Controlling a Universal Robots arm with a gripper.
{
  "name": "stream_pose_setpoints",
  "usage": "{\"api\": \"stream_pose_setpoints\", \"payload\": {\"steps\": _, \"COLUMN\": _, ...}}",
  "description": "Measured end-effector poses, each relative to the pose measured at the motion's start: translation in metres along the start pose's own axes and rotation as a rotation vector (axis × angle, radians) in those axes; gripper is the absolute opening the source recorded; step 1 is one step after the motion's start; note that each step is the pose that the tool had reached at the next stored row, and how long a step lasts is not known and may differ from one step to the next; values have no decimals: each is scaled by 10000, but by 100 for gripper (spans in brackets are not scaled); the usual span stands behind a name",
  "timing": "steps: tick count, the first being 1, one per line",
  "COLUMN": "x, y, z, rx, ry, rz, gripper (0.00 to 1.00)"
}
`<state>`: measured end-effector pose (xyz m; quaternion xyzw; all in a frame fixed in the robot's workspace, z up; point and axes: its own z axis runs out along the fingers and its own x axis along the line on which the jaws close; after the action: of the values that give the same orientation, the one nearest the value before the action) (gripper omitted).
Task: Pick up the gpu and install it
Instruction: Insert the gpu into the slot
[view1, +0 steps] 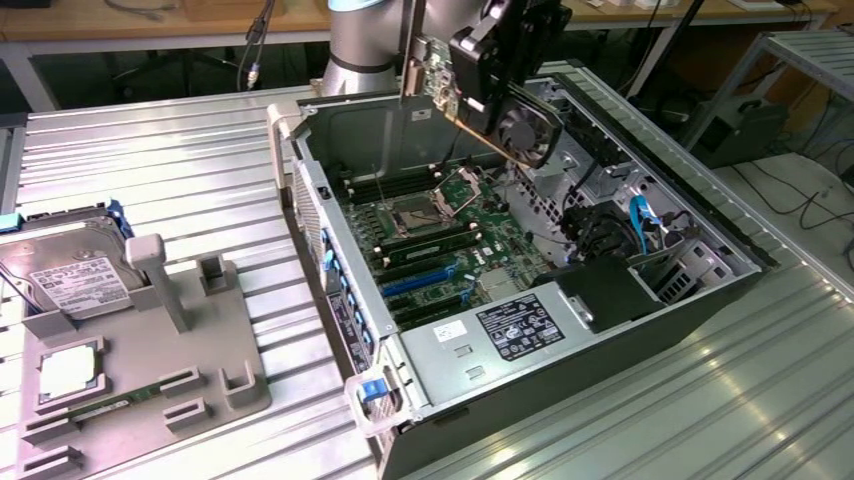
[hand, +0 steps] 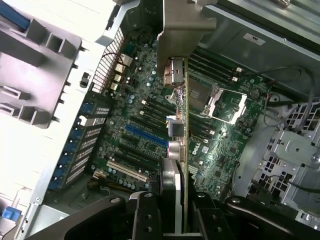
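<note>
My gripper (view1: 489, 62) is shut on the gpu (view1: 523, 122), a black card with a round fan and a silvery metal bracket. It hangs tilted in the air above the far end of the open computer case (view1: 350, 330). In the wrist view the gpu (hand: 178, 125) appears edge-on between my gripper (hand: 172, 212) and the motherboard (hand: 220, 150) below, its bracket (hand: 186, 30) pointing away from the wrist. The card hovers over the processor socket (hand: 215, 97) and memory slots, apart from the board. The blue expansion slot (hand: 145, 135) lies beside it, toward the slotted rear wall.
A grey fixture tray (view1: 200, 370) at the exterior view's left carries a silver hard drive (view1: 74, 285), a processor (view1: 67, 375) and a green memory stick (view1: 100, 410). Inside the case sit the power supply (view1: 527, 330), drive cage and blue cables (view1: 641, 225).
</note>
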<state>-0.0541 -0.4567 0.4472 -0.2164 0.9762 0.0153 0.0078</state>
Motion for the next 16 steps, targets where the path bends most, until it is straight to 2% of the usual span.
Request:
{"api": "stream_pose_setpoints", "payload": {"steps": 2, "x": 0, "y": 0, "z": 0, "rx": -6, "ry": 7, "rz": -274, "gripper": 29}}
{"api": "stream_pose_setpoints", "payload": {"steps": 7, "x": 0, "y": 0, "z": 0, "rx": -31, "ry": 39, "rz": -1446, "gripper": 29}}
{"api": "stream_pose_setpoints", "payload": {"steps": 8, "x": 0, "y": 0, "z": 0, "rx": -43, "ry": 52, "rz": -1958, "gripper": 29}}
{"api": "stream_pose_setpoints", "payload": {"steps": 9, "x": 0, "y": 0, "z": 0, "rx": -49, "ry": 60, "rz": -2237, "gripper": 29}}
{"api": "stream_pose_setpoints", "payload": {"steps": 16, "x": 0, "y": 0, "z": 0, "rx": -71, "ry": 85, "rz": -3241, "gripper": 29}}
